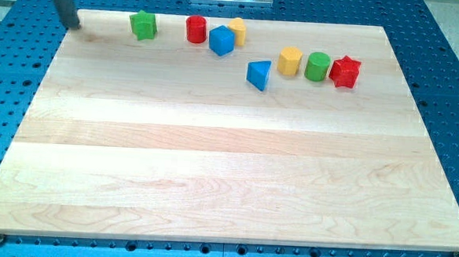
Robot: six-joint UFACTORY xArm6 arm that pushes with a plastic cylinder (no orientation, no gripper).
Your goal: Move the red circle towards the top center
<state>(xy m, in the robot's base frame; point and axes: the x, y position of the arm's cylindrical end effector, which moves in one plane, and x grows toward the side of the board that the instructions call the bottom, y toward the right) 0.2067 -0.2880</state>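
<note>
The red circle block (196, 28) stands near the board's top edge, a little left of centre. A blue cube (221, 40) touches it on its right, with a yellow block (237, 30) just behind the cube. A green star-like block (144, 25) sits to the red circle's left. My tip (74, 25) is at the board's top left corner, well left of the green block and far from the red circle.
A blue triangle (258, 74), a yellow hexagon-like block (290, 61), a green circle (318, 66) and a red star-like block (345, 72) lie in a row at the upper right. The wooden board (227, 176) rests on a blue perforated table.
</note>
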